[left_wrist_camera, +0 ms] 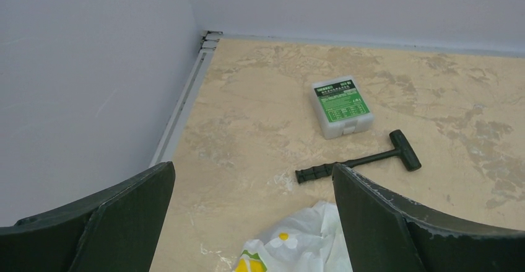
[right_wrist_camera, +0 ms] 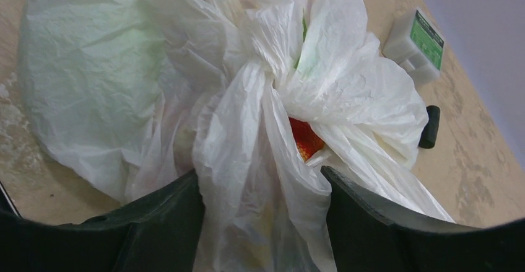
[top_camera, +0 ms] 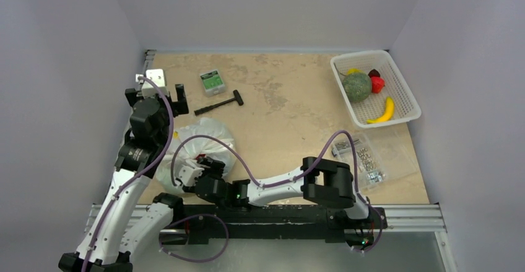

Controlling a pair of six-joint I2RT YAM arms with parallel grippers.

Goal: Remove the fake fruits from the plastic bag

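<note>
The white crinkly plastic bag [top_camera: 199, 134] lies at the near left of the table, its neck gathered. My right gripper [top_camera: 193, 171] reaches into it from the right. In the right wrist view the open right gripper [right_wrist_camera: 261, 174] has a bunched fold of the plastic bag [right_wrist_camera: 155, 67] filling the gap, and the fold touches both fingers. A red-orange fruit [right_wrist_camera: 304, 139] shows through a slit in the bag. My left gripper [top_camera: 156, 97] hangs open above the bag's far edge. In its own view the left gripper [left_wrist_camera: 252, 170] holds nothing, with the plastic bag [left_wrist_camera: 297, 241] below.
A white basket [top_camera: 402, 120] at the far right holds a green round fruit [top_camera: 357, 87], a red one [top_camera: 376, 84] and a banana [top_camera: 382, 112]. A green-labelled box [top_camera: 212, 80] and a black T-handle tool [top_camera: 220, 103] lie beyond the bag. A clear box of screws [top_camera: 365, 157] sits near right.
</note>
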